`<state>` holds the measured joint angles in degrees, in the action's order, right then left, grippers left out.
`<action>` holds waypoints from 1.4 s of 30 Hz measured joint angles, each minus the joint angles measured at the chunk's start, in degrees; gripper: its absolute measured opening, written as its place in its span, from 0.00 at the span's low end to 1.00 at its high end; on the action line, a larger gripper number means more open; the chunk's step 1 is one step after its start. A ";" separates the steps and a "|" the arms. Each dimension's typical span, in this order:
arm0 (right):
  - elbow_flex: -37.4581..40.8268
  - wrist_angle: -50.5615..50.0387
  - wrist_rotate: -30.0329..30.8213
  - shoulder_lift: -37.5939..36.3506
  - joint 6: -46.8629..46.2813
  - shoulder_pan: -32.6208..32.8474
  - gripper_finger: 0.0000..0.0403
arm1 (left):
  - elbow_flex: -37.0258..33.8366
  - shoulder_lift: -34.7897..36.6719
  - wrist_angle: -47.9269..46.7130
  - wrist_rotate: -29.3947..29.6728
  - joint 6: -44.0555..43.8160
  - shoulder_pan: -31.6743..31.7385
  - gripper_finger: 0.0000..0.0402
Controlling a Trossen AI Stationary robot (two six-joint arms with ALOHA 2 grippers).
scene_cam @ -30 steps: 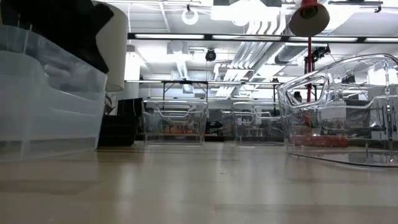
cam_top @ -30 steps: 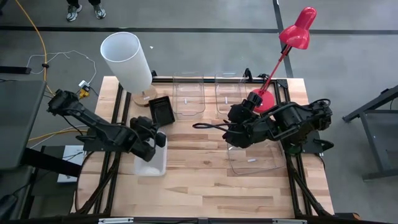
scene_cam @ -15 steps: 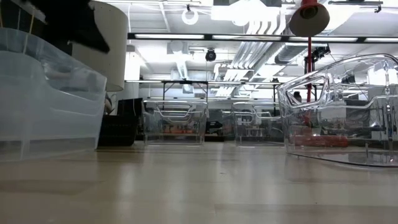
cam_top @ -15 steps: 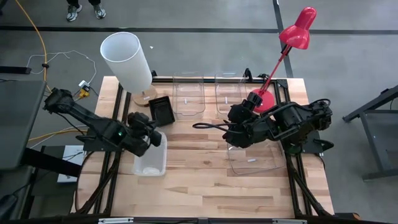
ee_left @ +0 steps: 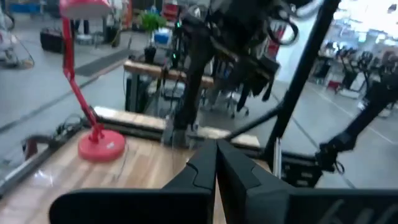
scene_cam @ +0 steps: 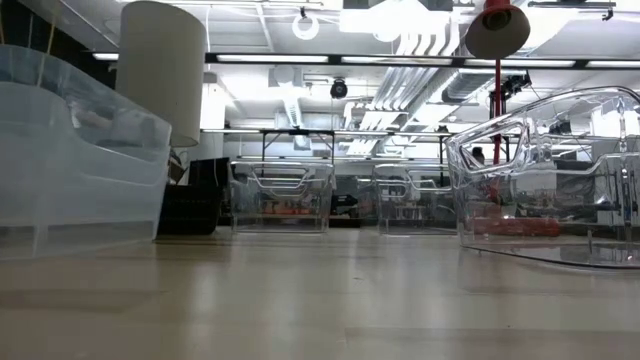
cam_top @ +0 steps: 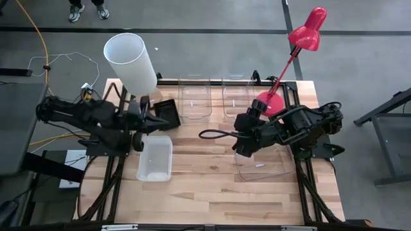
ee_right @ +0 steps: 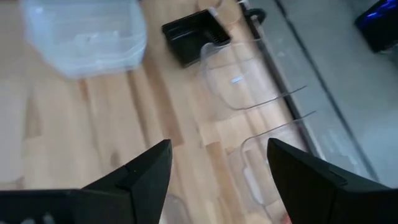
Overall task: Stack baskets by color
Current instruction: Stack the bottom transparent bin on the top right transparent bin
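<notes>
A frosted white basket (cam_top: 155, 159) (ee_right: 87, 34) stands on its base at the table's left. Behind it a small black basket (cam_top: 168, 113) (ee_right: 196, 34) sits near the far edge, beside two clear baskets (cam_top: 194, 99) (cam_top: 236, 96). A larger clear basket (cam_top: 263, 163) (scene_cam: 550, 170) stands at the right. My left gripper (cam_top: 157, 123) (ee_left: 216, 168) is shut and holds nothing, raised and level between the frosted and black baskets. My right gripper (cam_top: 241, 149) (ee_right: 217, 168) hangs open above the larger clear basket's left end, slanting down, with nothing between its fingers.
A tall white cylinder (cam_top: 131, 61) stands at the far left corner next to the black basket. A red desk lamp (cam_top: 282, 70) (ee_left: 93, 143) stands at the far right. Bare wood lies along the near edge (cam_top: 212, 199) and in the middle.
My left gripper has risen from the frosted basket's far end and drawn back toward the table's far left, tipping up from pointing down until it points level. It stayed shut. The frosted basket stays on the table where it was.
</notes>
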<state>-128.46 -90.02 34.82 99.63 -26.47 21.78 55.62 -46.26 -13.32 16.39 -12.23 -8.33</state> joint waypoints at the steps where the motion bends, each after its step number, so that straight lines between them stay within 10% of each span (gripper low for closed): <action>1: 0.00 0.00 -1.25 0.00 0.68 0.00 0.63 | -0.01 -0.02 0.73 -0.50 0.34 0.70 0.00; 7: 4.96 0.22 -5.41 -3.05 -0.40 0.02 0.63 | -0.07 -0.40 0.49 -2.16 -0.11 2.60 0.00; 20: 60.97 11.58 -22.78 -36.06 -25.92 -2.55 0.63 | -0.07 -0.44 0.59 -4.82 -2.11 2.60 0.00; 34: 73.33 23.50 -31.84 -28.66 14.48 -14.58 0.63 | -0.07 -0.44 0.18 0.85 -3.65 2.60 0.00; 42: 77.65 27.56 -33.30 -24.69 22.67 -16.54 0.63 | -0.07 -0.44 -2.07 2.84 -1.74 2.80 0.00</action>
<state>-50.81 -62.46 1.52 74.95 -3.80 5.24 55.55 -46.70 -15.39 19.23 -13.97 -5.54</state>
